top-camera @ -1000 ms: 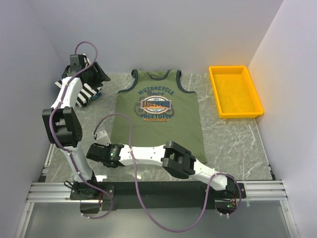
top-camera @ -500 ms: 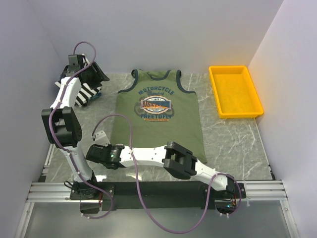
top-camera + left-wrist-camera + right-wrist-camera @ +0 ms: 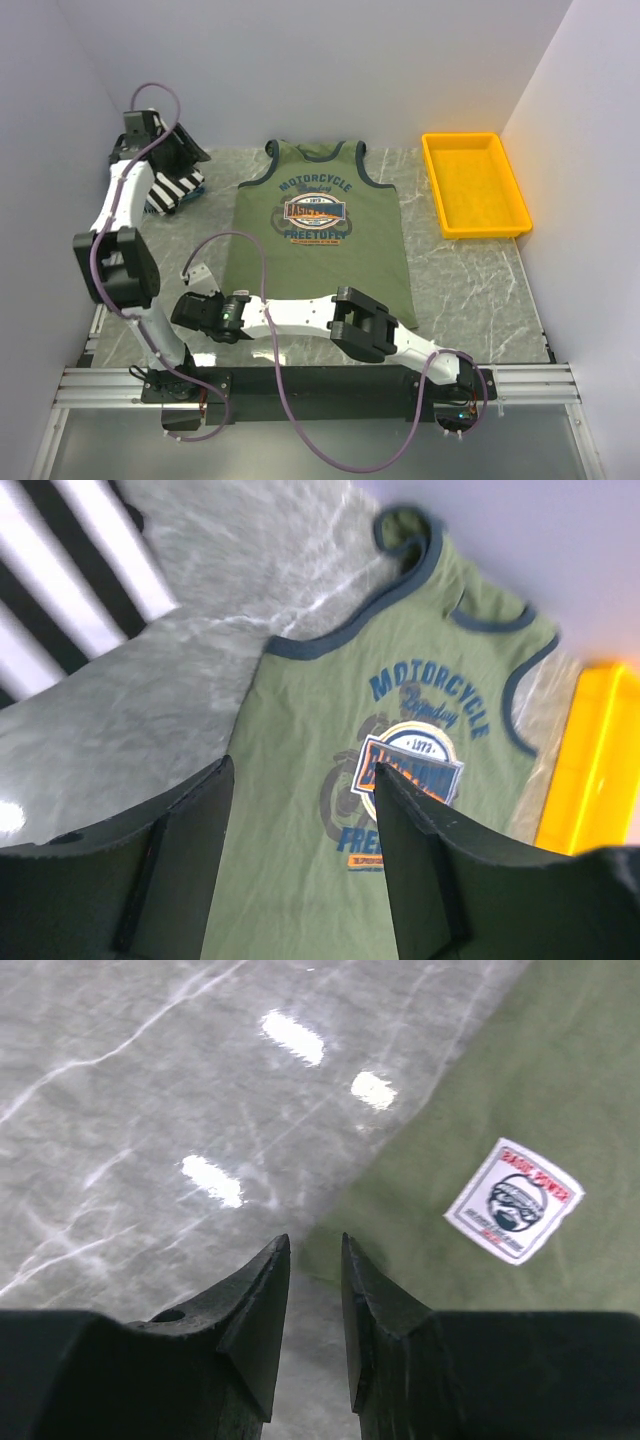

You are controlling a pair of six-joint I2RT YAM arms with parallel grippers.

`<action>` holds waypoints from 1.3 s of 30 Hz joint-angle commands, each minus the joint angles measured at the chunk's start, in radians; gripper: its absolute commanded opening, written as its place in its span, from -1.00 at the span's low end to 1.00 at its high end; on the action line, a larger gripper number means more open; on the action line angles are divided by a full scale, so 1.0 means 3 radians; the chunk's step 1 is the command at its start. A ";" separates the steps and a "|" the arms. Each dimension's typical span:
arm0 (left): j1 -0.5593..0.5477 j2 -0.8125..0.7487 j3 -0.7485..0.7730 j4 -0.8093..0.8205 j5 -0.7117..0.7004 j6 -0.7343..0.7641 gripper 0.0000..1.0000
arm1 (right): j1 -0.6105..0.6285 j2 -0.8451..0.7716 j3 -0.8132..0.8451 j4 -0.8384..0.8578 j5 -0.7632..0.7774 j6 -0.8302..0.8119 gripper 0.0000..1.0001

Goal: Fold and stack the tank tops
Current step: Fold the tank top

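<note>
The olive-green tank top [image 3: 318, 235] lies flat and face up in the middle of the table, neck toward the back wall. A black-and-white striped tank top [image 3: 168, 190] sits bunched at the back left. My left gripper [image 3: 188, 152] hangs above it, open and empty. In the left wrist view its fingers [image 3: 300, 763] frame the olive tank top [image 3: 400, 770], with the striped one [image 3: 60, 580] at top left. My right gripper [image 3: 214, 296] is low at the olive top's front left corner. Its jaws [image 3: 315, 1238] stand narrowly open, the hem corner [image 3: 340, 1245] just beyond the tips.
A yellow plastic tray [image 3: 473, 183] stands at the back right, also in the left wrist view [image 3: 590, 760]. A white sewn label [image 3: 514, 1200] sits on the olive hem. White walls close the table on three sides. The right arm lies across the front edge.
The left arm has swung a little left and up, its open gripper still over the striped top. The right gripper has barely moved at the hem corner.
</note>
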 commanded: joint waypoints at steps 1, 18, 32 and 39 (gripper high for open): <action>0.0159 -0.0673 -0.0141 0.0230 -0.0187 -0.0188 0.28 | 0.0052 -0.0208 0.0018 0.0156 -0.0010 0.0037 -0.31; 0.0251 -0.1584 -0.0274 0.0209 -0.0315 -0.0224 0.34 | 0.0016 -0.0111 0.0099 0.0044 0.0123 0.0068 -0.27; 0.0246 -0.1682 -0.0218 0.0235 -0.0207 -0.0224 0.35 | -0.0030 0.0129 0.0263 -0.0150 0.0077 0.0104 -0.21; 0.0251 -0.1692 -0.0300 0.0291 -0.0171 -0.0229 0.34 | -0.0065 0.0190 0.0232 -0.0130 0.0098 0.0093 -0.20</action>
